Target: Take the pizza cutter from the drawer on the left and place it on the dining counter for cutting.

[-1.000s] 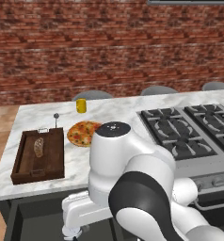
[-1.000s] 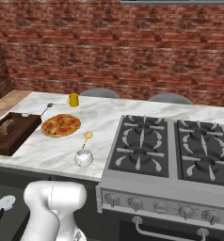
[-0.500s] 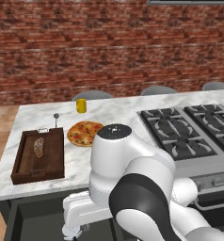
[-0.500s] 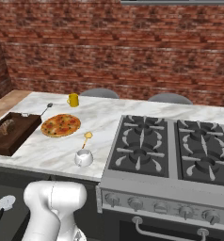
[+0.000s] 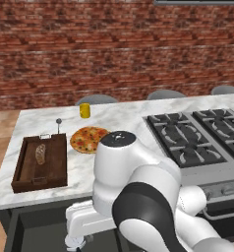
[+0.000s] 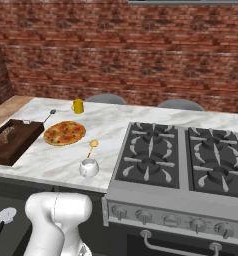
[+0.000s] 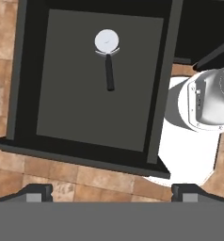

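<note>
**Operator:** Comparing this moment against the previous second, what has altered?

**Technician:** Only a slight change. The left base view shows the top of the folded arm slightly lower than before, and no item has shifted. The claw [image 7: 112, 192] remains spread fully wide, holding nothing, poised high above the drawer [image 7: 23, 70].

**Operator:** State the drawer condition.

**Technician:** Pulled out, its dark floor fully exposed to the hand camera. The pizza cutter [image 7: 108, 54] lies flat inside, clear of every wall. In the hand view its pale wheel points toward the top of the picture and its black handle toward the bottom. The right base view also shows it low at the left edge [image 6: 3, 220].

**Operator:** What does the slight motion mean for the task?

**Technician:** Judgement: the pick has not begun. The claw is well apart from the cutter and not centred over it, so alignment and descent are outstanding. The slim handle is the likely grasp point; the jaws would need to straddle it across its width.

**Operator:** And the destination?

**Technician:** The dining surface [image 5: 124, 115] lies beyond and above the drawer. It carries the wooden tray [image 5: 20, 167], the pizza [image 5: 88, 139] and, further back, the yellow cup [image 5: 84, 110]. Bare marble beside the pizza appears available for placement.
</note>
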Controlling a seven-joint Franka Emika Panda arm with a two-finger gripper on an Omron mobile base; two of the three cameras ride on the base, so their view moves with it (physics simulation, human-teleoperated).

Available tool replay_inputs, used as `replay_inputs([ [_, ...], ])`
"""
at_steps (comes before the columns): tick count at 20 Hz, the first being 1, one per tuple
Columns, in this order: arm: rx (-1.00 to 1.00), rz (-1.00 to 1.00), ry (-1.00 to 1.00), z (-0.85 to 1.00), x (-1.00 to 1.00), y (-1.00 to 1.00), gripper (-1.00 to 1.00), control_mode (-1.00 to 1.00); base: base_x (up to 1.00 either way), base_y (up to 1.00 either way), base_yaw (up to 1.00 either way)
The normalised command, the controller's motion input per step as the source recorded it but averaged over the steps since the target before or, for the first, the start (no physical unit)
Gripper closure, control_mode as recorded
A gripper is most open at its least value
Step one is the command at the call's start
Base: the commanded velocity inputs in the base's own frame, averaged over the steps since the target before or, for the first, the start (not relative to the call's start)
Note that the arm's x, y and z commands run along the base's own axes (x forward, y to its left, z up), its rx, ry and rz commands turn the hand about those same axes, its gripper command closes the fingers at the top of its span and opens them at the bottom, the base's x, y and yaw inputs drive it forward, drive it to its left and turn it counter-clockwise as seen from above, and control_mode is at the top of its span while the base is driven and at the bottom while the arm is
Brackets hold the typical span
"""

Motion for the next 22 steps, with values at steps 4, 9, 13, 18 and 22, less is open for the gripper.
replay_inputs([
  [4,0.0,0.0,0.0,-0.17,0.0,0.0,-1.0,-1.0,0.0,0.0,0.0],
  [9,0.0,0.0,0.0,-0.19,0.0,0.0,-1.0,-1.0,0.0,0.0,0.0],
  [13,0.0,0.0,0.0,-0.19,0.0,0.0,-1.0,-1.0,0.0,0.0,0.0],
  [18,0.0,0.0,0.0,-0.09,0.0,0.0,-1.0,-1.0,0.0,0.0,0.0],
  [22,0.0,0.0,0.0,-0.11,0.0,0.0,-1.0,-1.0,0.0,0.0,0.0],
])
